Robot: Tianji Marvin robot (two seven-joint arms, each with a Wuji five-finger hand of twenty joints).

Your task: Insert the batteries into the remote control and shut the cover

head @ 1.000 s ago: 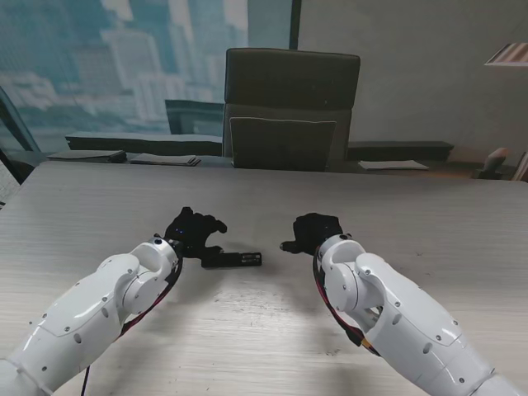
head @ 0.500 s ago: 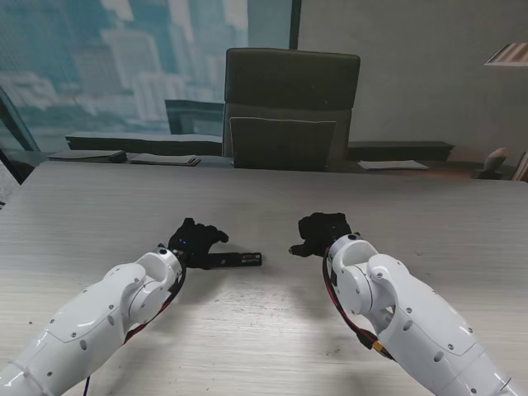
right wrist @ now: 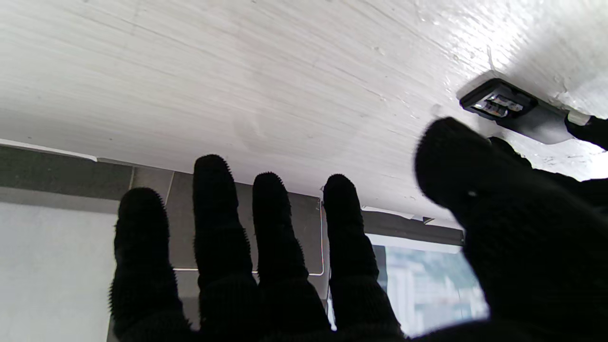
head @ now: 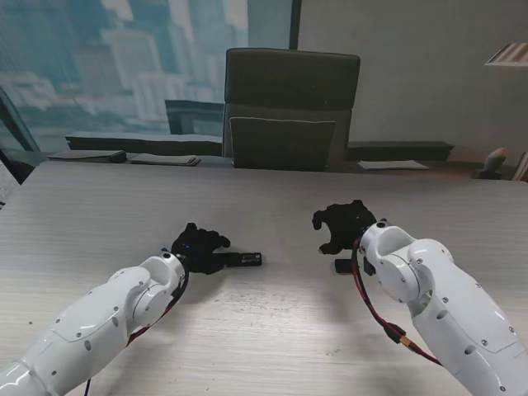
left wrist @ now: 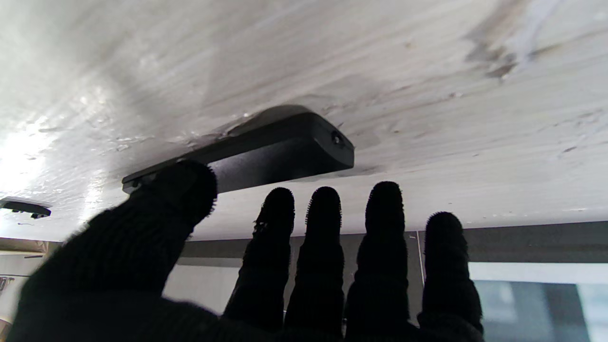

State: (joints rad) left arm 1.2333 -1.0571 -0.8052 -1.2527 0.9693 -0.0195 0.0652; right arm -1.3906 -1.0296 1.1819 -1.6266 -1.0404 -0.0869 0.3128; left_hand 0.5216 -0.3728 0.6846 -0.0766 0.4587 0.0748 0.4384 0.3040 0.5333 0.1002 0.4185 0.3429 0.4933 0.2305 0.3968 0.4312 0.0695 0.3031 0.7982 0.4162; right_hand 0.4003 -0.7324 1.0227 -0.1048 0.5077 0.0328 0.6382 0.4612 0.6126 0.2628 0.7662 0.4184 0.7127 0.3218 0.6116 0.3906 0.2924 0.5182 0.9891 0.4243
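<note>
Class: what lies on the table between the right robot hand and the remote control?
Only bare table separates the right robot hand from the remote control, seen in the stand view.

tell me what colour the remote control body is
Black; the remote control shows best in the left wrist view.

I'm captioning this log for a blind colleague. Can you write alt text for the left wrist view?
A black remote control lies flat on a pale wood-grain table, just beyond the black-gloved fingers of the left robot hand, which is open and holds nothing. The thumb overlaps one end of the remote in the picture; contact cannot be judged.
</note>
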